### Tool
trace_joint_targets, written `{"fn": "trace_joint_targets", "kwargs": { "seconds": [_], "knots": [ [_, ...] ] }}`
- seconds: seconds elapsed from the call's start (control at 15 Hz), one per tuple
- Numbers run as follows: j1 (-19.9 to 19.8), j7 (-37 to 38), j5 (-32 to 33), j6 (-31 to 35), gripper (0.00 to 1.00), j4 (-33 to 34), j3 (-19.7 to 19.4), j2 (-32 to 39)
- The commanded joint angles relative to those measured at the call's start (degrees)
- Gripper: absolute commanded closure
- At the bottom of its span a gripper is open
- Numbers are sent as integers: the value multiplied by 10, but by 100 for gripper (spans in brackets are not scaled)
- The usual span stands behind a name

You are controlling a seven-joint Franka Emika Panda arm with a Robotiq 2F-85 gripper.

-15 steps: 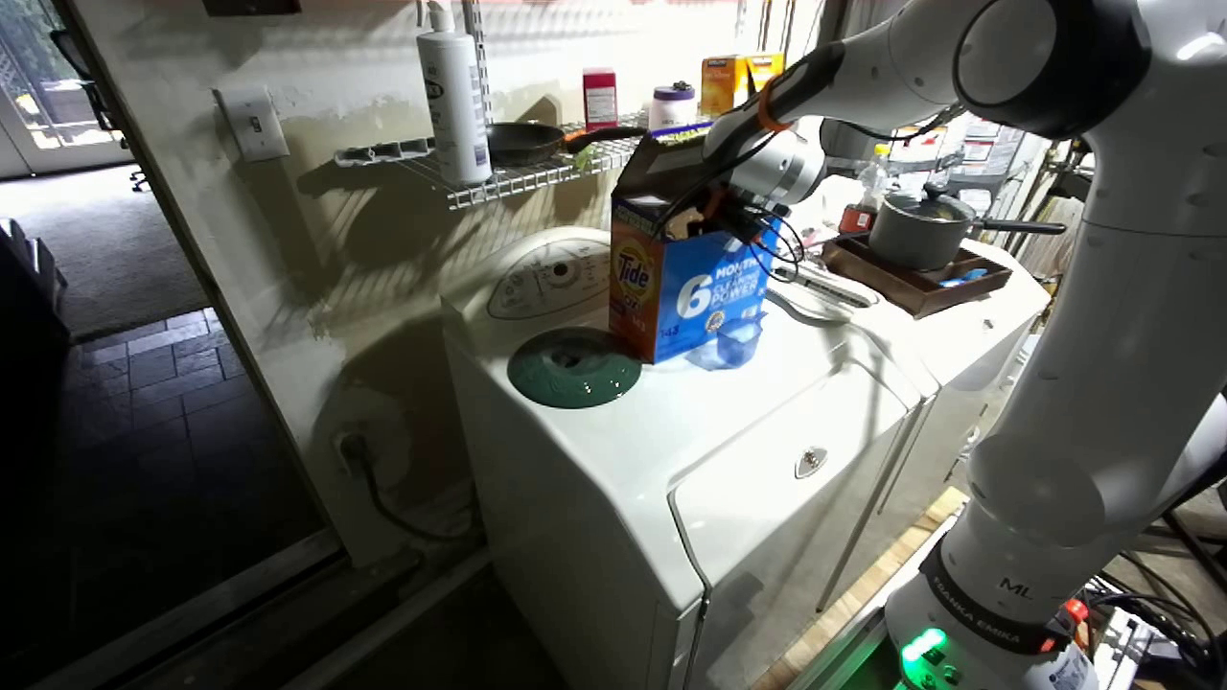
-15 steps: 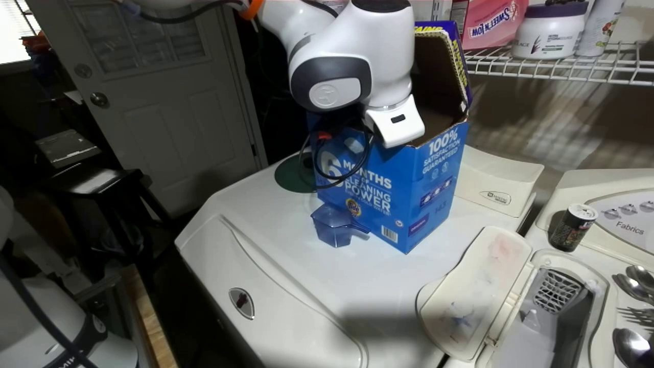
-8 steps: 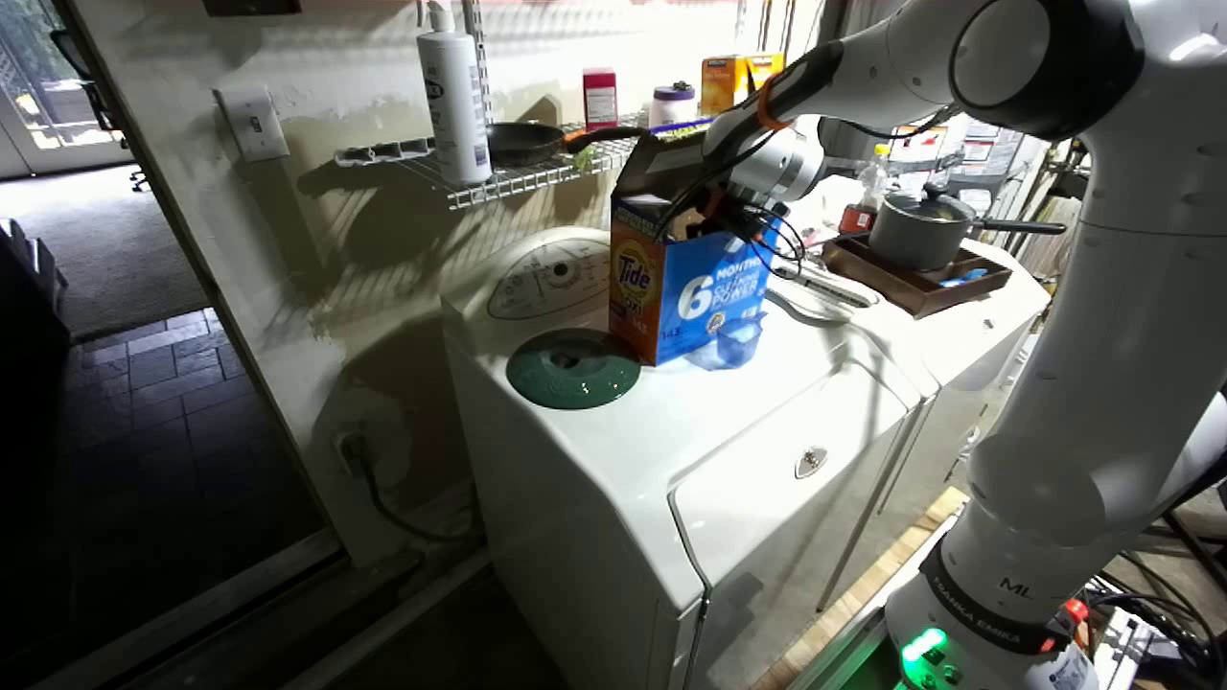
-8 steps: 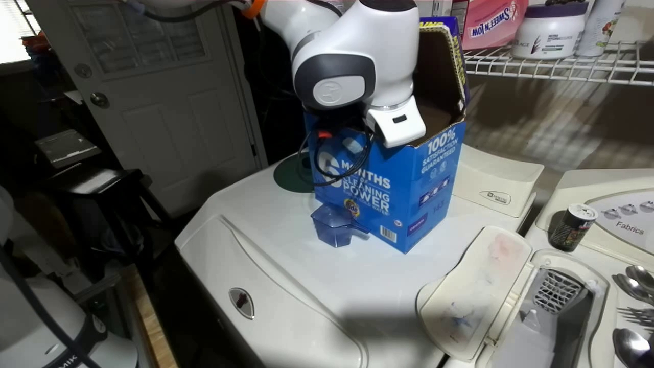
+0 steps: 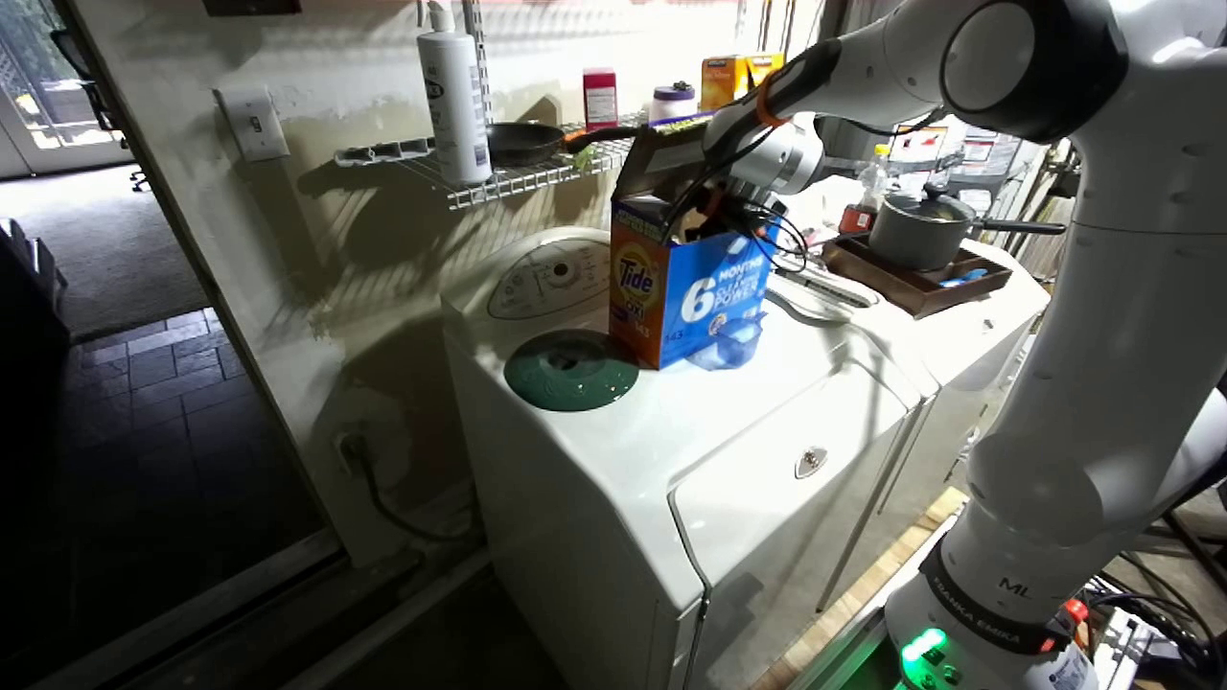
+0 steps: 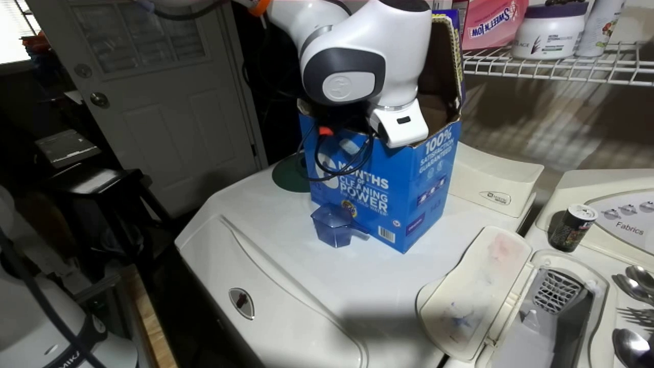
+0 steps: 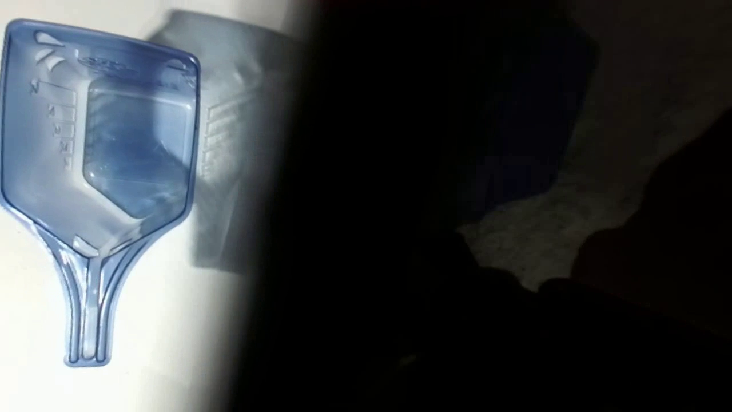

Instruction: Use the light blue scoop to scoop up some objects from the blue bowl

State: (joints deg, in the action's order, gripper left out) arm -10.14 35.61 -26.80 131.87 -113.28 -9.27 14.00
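- Darkness hides my fingers; their spread and hold I cannot tell.
- Angular, translucent blue scoop (image 7: 97, 171), ridge-handled plastic.
- Glossy round teal bowl (image 5: 575, 391), cardboard box (image 5: 685, 287) just beside.

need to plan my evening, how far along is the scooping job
Done: apparently nothing; the light blue scoop sits on the white appliance, looking empty. In hand: the arm is over the open detergent box, though any grip is hidden. Left: picking up the scoop, it seems, then scooping from the round green bowl, presumably the task's blue one.
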Motion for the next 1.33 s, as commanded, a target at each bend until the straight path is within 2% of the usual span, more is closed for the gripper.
{"fn": "trace_joint_targets", "kwargs": {
  "seconds": [0.0,0.4,0.73,1.27],
  "knots": [
    [1,-6,10,-57,99,4,2,31],
    [0,-4,10,-82,99,13,2,30],
    [-7,1,-5,-125,99,34,1,32],
    [-13,34,3,-187,99,71,-7,50]
  ]
}}
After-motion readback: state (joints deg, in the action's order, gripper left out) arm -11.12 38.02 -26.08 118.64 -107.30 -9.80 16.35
